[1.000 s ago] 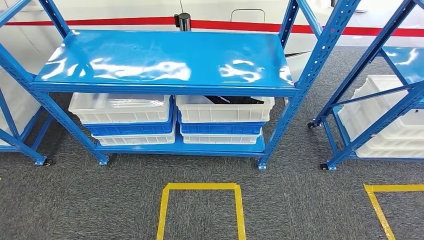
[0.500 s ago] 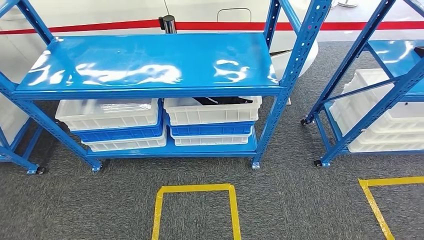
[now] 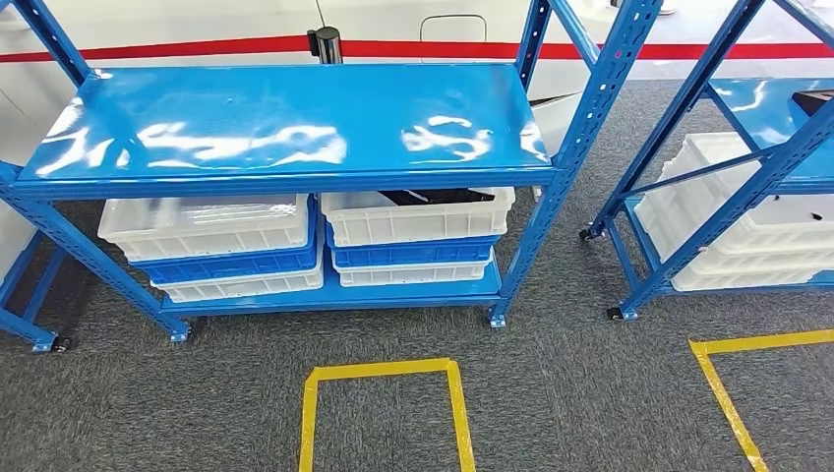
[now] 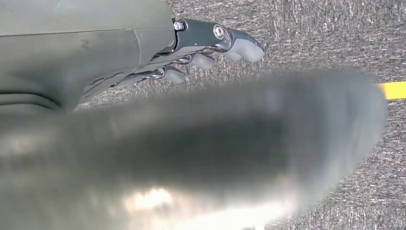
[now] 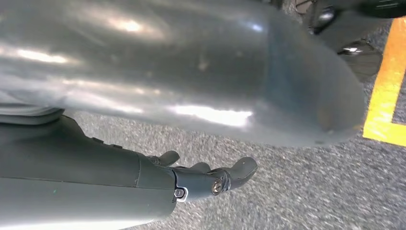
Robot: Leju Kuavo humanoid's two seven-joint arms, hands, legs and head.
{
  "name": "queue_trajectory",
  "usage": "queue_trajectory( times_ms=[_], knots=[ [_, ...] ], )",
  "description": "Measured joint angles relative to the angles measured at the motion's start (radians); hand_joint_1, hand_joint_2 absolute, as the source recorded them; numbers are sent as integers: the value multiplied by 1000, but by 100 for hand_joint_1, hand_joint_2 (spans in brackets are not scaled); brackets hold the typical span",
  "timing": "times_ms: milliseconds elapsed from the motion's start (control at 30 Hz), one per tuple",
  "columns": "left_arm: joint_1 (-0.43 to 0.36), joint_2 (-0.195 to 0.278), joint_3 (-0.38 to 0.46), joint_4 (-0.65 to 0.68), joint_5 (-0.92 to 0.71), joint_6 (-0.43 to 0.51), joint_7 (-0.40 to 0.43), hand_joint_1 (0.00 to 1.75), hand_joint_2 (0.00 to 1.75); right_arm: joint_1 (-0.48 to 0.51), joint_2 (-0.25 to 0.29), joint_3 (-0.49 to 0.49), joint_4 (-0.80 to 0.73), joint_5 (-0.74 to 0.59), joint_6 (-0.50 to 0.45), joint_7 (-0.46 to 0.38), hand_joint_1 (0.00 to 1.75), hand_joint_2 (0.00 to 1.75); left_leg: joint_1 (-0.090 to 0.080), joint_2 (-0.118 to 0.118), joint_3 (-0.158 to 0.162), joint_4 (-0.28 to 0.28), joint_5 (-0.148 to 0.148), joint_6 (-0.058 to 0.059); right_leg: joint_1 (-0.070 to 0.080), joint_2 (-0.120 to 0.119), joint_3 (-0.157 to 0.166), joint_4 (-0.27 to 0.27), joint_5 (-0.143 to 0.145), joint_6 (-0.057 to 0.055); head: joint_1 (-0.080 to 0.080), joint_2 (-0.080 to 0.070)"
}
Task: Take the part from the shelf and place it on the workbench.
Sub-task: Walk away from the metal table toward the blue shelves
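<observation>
A dark part [image 3: 438,196] lies in the upper right white bin [image 3: 413,218] on the lower level of the blue shelf [image 3: 285,123] ahead; only its top edge shows under the shelf board. My left hand [image 4: 191,43] hangs over the grey carpet with its fingers apart and holds nothing. My right hand [image 5: 206,179] also hangs over the carpet, fingers loosely bent, with nothing in it. Both hands are far from the shelf.
Stacked white and blue bins [image 3: 211,241] fill the lower level. A second blue shelf [image 3: 688,177] with white bins [image 3: 757,236] and a dark object [image 3: 816,100] stands at the right. Yellow tape squares [image 3: 379,372] [image 3: 723,393] mark the carpet. A black post [image 3: 325,44] stands behind.
The whole picture has slid left, so the camera has turned slightly right; more of the right-hand shelf shows. Nothing on the shelves has moved.
</observation>
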Motion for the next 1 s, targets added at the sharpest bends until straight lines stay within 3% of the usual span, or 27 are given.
queue_trajectory(
  times_ms=[33,100,167,267,400,833,967,1000],
  knots=[
    [0,-2,1,0,2,0,1,0,175,-1,-1,0,0,2,-4,0,0,87,-2,0,1,1,-1,-2,3,-2,24,-50,18,-6,0,0],
    [0,-3,5,0,9,-3,7,0,175,-2,-1,0,0,3,-13,1,0,175,-8,1,0,3,-5,1,6,-3,39,-79,31,-14,-2,0],
    [0,-3,10,0,17,-10,21,0,175,-1,0,1,0,2,-24,4,0,175,-8,3,1,2,-4,5,7,-2,43,-81,36,-15,-2,0],
    [2,-3,0,0,36,-14,48,0,175,3,-2,19,0,-16,-42,10,0,175,-6,3,4,-3,0,0,8,-2,43,-80,37,-16,-2,0],
    [10,2,-47,-3,101,-24,73,0,0,13,-10,73,-2,-88,-44,11,0,175,-5,3,5,-6,1,-5,8,-2,42,-79,36,-18,-1,0],
    [57,30,-282,-35,349,-65,140,0,0,53,-45,276,-25,-364,-8,-10,0,175,-11,3,5,-7,1,-8,3,-2,42,-79,35,-19,-1,0],
    [71,39,-361,-47,426,-78,160,0,0,66,-56,342,-35,-450,3,-18,0,0,-12,3,5,-7,1,-8,2,-2,42,-79,35,-19,-1,0],
    [75,42,-381,-50,445,-81,165,0,0,69,-58,359,-38,-471,7,-20,0,0,-12,3,5,-7,1,-8,2,-2,42,-79,35,-19,-1,0]
  ],
)
